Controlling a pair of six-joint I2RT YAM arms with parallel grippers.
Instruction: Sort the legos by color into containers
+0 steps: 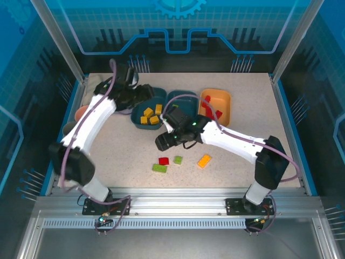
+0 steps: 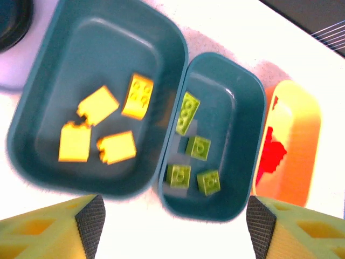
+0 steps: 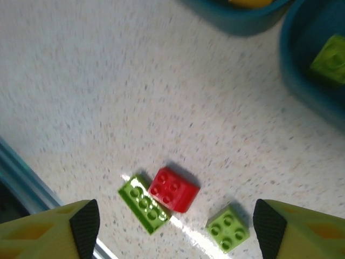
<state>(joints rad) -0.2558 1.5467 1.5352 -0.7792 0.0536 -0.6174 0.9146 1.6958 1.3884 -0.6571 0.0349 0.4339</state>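
Observation:
My left gripper [image 1: 131, 94] hangs open and holds nothing above the left teal container [image 2: 32, 135], where several yellow legos [image 2: 97, 105] lie. The middle teal container [image 2: 245, 183] holds several green legos [image 2: 198, 147]. At the right, the orange container [image 2: 302, 140] has red legos [image 2: 272, 154] in it. My right gripper [image 3: 177, 232] is open above the table over three loose legos: a red one [image 3: 173, 189] touching a long green one [image 3: 144, 204], and a small green one [image 3: 227, 228] apart from them. An orange lego [image 1: 204, 161] lies further right.
A pink cup [image 1: 81, 112] and a grey cup [image 1: 70, 128] stand at the table's left edge. A black pan [image 2: 11, 21] sits to the left of the left teal container. The metal front rail [image 3: 21, 178] runs close to the loose legos.

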